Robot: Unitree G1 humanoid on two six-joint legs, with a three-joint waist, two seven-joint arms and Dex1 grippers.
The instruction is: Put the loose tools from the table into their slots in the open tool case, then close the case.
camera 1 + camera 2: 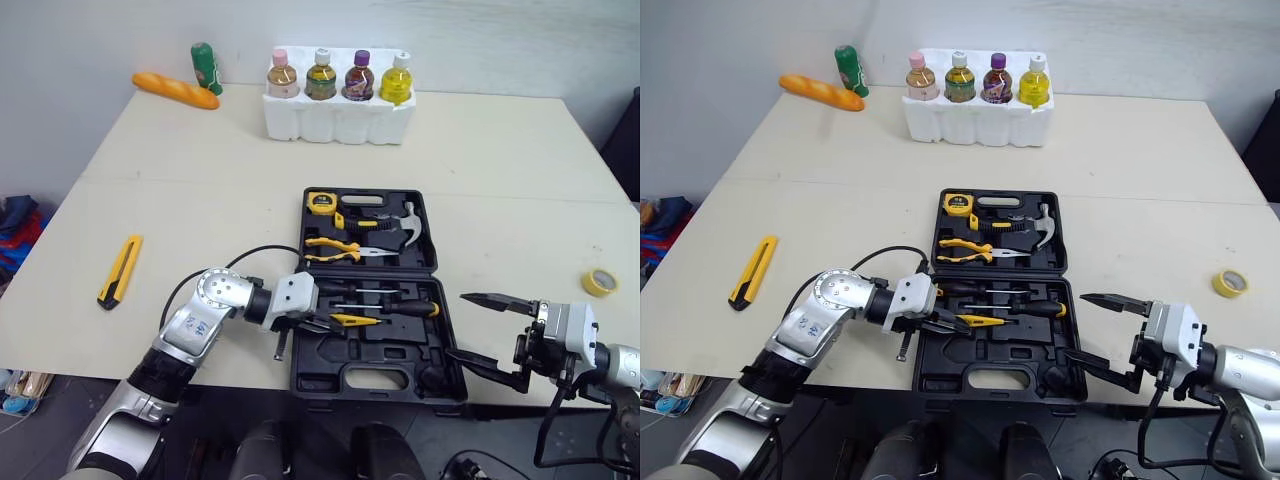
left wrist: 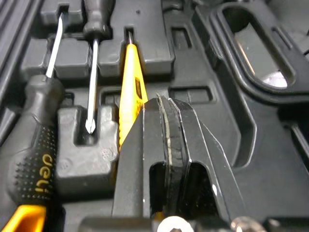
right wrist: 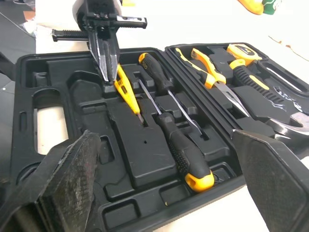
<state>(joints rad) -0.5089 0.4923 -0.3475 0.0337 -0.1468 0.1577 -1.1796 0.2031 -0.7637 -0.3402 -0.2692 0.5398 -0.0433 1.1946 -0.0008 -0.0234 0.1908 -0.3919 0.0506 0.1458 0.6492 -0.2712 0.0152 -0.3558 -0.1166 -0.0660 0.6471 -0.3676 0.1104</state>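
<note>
The black tool case point(image 1: 366, 378) lies open in the middle of the table. Its lid half holds a tape measure point(image 1: 321, 202), pliers point(image 1: 335, 250) and a hammer point(image 1: 400, 225). The near half holds screwdrivers point(image 1: 400, 310) and a thin yellow screwdriver point(image 1: 355, 320). My left gripper point(image 1: 325, 320) is shut, its tips point(image 2: 164, 99) resting beside the handle end of the yellow screwdriver point(image 2: 131, 77), with nothing between them. My right gripper point(image 1: 458, 325) stands open at the case's near right corner, fingers point(image 3: 72, 179) spread wide. A yellow utility knife point(image 1: 120, 270) lies loose at the left, and a yellow tape roll point(image 1: 599, 282) at the right.
A white foam tray point(image 1: 338, 120) with several bottles stands at the back. A bread loaf point(image 1: 176, 90) and a green bottle point(image 1: 206, 68) sit at the far left corner. The case's near side reaches the table's front edge.
</note>
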